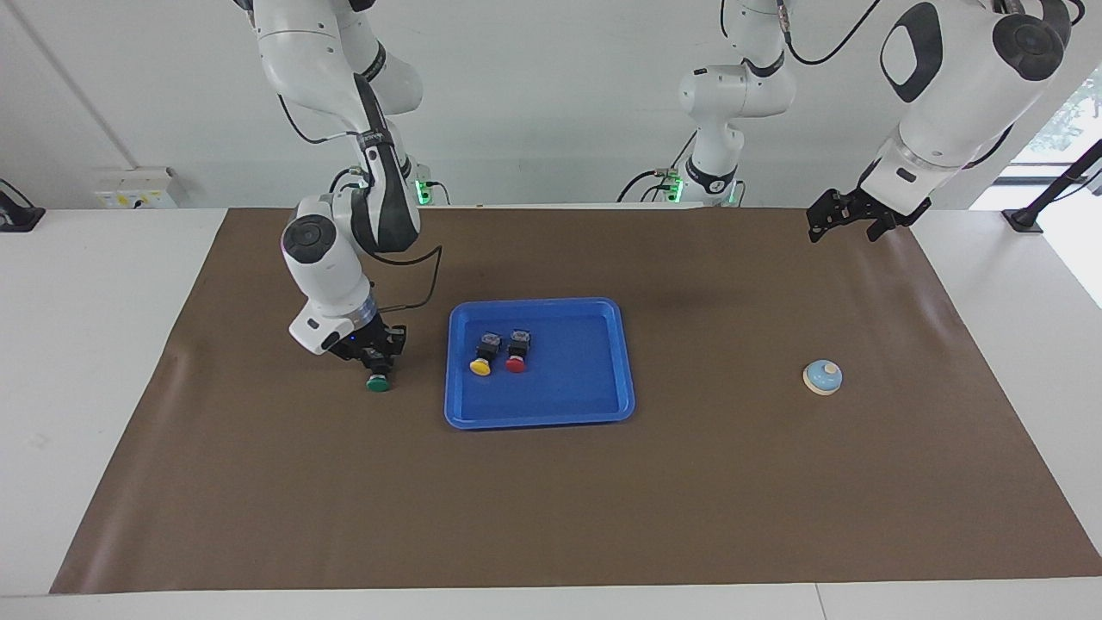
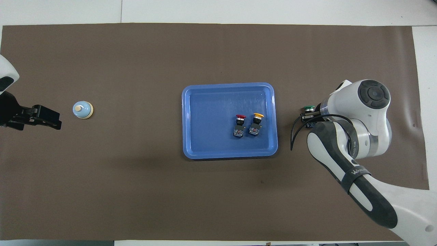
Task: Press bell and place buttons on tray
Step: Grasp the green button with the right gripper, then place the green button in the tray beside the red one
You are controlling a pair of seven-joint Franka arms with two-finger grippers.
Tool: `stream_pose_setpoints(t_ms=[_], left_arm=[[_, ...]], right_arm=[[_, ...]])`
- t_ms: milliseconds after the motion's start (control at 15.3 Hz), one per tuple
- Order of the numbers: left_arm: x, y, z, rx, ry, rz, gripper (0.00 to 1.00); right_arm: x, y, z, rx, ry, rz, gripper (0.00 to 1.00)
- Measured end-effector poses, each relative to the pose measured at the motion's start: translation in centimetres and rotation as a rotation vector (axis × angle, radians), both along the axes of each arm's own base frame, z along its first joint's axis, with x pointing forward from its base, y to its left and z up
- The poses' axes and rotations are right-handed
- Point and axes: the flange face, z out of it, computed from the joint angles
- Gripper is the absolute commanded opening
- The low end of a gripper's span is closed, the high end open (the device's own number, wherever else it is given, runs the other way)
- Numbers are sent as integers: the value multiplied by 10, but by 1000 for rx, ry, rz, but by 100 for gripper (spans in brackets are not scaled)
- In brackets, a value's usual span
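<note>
Brown matting point(image 1: 551, 508) covered most of the white table, under a plain pale wall.

Step in hand, as we judged it: picking up the last button. Next move calls for a straight lift, a short carry sideways over the tray rim, and a release on bare tray floor clear of the two buttons already there. The bell we could not judge as pressed or not.

Fingers first. The right gripper point(image 1: 376, 362), left of centre in the facing view, stood low on the mat with its fingers drawn in around the black body of the green button point(image 1: 376, 383); we read them as closed on it, the green cap showing just below them. The button seemed to sit on the mat, not yet raised.

Outward from there: the tray point(image 1: 594, 405) lay at frame centre, just beside that gripper, with the yellow button point(image 1: 481, 365) and red button point(image 1: 516, 362) lying side by side in it, caps toward the camera.

The bell point(image 1: 823, 376) stood alone at centre right, well apart from the tray.

The left gripper point(image 1: 848, 217) waited in the air at upper right, fingers spread, holding nothing.
</note>
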Motion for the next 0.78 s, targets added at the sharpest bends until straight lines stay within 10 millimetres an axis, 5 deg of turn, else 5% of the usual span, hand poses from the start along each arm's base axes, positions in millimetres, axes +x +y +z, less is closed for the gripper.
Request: stream_pose_setpoints(t_ms=[196,392,783], left_arm=[[0,0,0,0,0,0,100],[0,0,0,0,0,0,100],[0,0,0,0,0,0,100]], right_arm=[[16,40,48,7,29,-86,0],[15,117,83,33,12,-203,0],[-4,276,75,71,27,-297,0]])
